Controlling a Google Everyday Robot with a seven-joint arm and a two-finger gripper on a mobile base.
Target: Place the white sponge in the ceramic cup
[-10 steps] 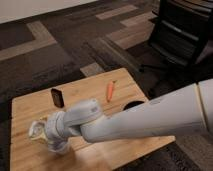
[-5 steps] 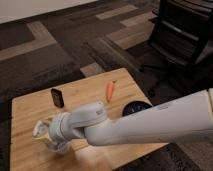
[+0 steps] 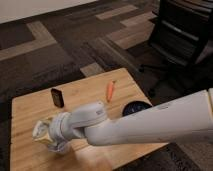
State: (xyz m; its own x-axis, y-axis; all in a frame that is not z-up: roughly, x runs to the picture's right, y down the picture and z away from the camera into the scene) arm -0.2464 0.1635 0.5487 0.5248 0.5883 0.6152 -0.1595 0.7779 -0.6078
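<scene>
White sponge (image 3: 41, 131) sits at the tool (image 3: 48, 136), apparently gripped there, directly above the ceramic cup (image 3: 58, 147) at the table's (image 3: 30, 107) near-left corner; over the last second the tool has shifted only slightly, so release looks imminent; the arm reaches leftward across the table from the right, wrist bent down over the cup.

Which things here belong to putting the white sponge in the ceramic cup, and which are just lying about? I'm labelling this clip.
Part of the job:
- white sponge, at the gripper, front left of the table
- ceramic cup, just below the gripper, mostly hidden by the arm

Just lying about:
- black block, upright
- carrot
- dark blue bowl
- office chair
</scene>
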